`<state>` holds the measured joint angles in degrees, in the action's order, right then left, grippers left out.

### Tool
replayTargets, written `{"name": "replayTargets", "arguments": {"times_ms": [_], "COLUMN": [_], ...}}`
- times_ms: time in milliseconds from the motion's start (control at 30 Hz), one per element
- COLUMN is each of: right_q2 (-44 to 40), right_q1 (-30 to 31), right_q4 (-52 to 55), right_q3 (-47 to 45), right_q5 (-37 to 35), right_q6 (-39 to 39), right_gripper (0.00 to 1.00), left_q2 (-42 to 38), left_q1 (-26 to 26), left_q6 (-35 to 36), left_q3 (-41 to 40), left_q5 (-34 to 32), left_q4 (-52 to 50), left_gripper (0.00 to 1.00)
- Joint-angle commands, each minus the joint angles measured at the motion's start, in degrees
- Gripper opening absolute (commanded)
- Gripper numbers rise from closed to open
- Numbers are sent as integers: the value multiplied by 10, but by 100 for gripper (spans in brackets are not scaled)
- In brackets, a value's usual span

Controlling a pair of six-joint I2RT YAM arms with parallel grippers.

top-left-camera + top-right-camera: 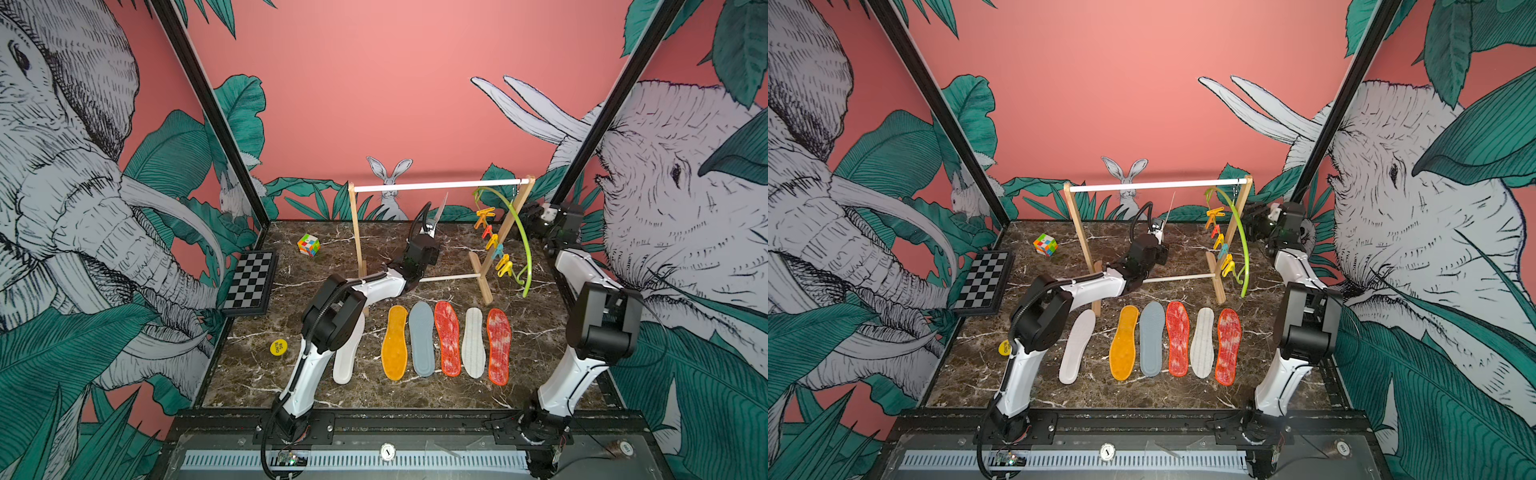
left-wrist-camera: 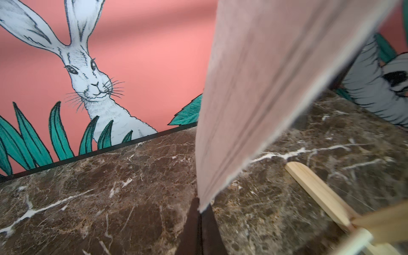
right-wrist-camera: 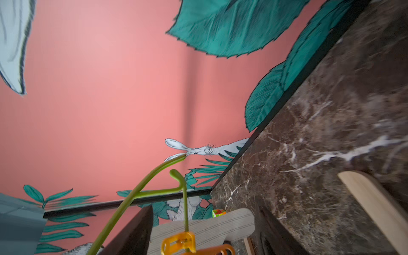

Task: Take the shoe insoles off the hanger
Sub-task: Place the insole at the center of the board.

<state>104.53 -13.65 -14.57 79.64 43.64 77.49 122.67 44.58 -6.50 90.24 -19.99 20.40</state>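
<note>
My left gripper (image 1: 432, 226) is shut on the end of a pale shoe insole (image 1: 443, 207), holding it upright under the rack's rod. The wrist view shows the dark jaws pinching its tip (image 2: 201, 215). Several more insoles lie in a row on the table: white (image 1: 348, 353), mustard (image 1: 394, 343), blue-grey (image 1: 421, 338), red (image 1: 447, 338), light grey (image 1: 473, 343), red (image 1: 498, 346). The lime-green hanger (image 1: 517, 232) hangs at the rod's right end, its clips (image 1: 492, 241) bare. My right gripper (image 1: 521, 217) is open behind it, nothing between its fingers (image 3: 134, 231).
The wooden rack with its white rod (image 1: 436, 185) stands mid-table, one foot (image 2: 318, 192) near my left gripper. A colour cube (image 1: 308, 244) sits at the back left. A checkerboard (image 1: 249, 282) leans at the left wall. A yellow disc (image 1: 278, 347) lies front left.
</note>
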Motion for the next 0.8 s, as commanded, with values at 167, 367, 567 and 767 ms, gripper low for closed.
{"name": "replayTargets", "arguments": {"times_ms": [167,367,567,767], "right_q2": [-133,-248,-370,-474], "right_q1": [-56,-59,-60,-60], "right_q4": [28,112,232,339], "right_q3": [-131,-201,-265,-309], "right_q5": [-4,0,5,27], "right_q6": [-58,-135,-229,-304], "right_gripper": [72,72,73,73], "left_q2": [-156,-259,-392,-509], "left_q1": [20,50,56,54], "left_q6": [-46,-40,-99,-151], "left_q3": [-122,-189,-285,-327], "left_q5": [161,204,214,153], "left_q4": [-156,-303,-394,-533], "left_gripper": [0,0,0,0]}}
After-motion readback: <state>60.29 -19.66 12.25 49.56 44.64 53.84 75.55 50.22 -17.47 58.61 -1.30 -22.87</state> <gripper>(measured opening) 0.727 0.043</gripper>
